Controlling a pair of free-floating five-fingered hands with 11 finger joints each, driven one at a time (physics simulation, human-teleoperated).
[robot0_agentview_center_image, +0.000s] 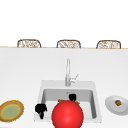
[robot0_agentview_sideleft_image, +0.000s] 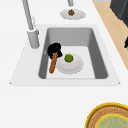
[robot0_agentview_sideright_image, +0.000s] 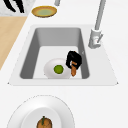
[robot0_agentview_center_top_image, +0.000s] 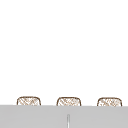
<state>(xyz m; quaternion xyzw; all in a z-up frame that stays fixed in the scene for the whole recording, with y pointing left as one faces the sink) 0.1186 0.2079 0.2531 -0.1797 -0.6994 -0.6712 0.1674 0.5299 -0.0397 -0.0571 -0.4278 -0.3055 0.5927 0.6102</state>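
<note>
My right hand (robot0_agentview_center_image: 72, 97) is down in the sink (robot0_agentview_center_image: 42, 86), at the faucet side, with its fingers curled round the top end of an orange-brown carrot-like stick (robot0_agentview_sideleft_image: 53, 63). The right side view shows the same hand (robot0_agentview_sideright_image: 74, 59) over the stick (robot0_agentview_sideright_image: 74, 71). Beside it in the basin lies a white plate (robot0_agentview_sideleft_image: 72, 66) with a small green ball (robot0_agentview_sideleft_image: 69, 58) on it. My left hand (robot0_agentview_center_image: 40, 109) hangs idle at the front left of the sink with its fingers loose and pointing down; it also appears at the edge of the right side view (robot0_agentview_sideleft_image: 126, 42).
A large red ball (robot0_agentview_center_image: 67, 114) covers the near part of the sink in the front view. A yellow-rimmed plate (robot0_agentview_center_image: 11, 110) lies on the counter at the left, and a white plate (robot0_agentview_center_image: 113, 106) with a small brown item (robot0_agentview_center_image: 118, 102) at the right. The faucet (robot0_agentview_center_image: 67, 72) stands behind the basin.
</note>
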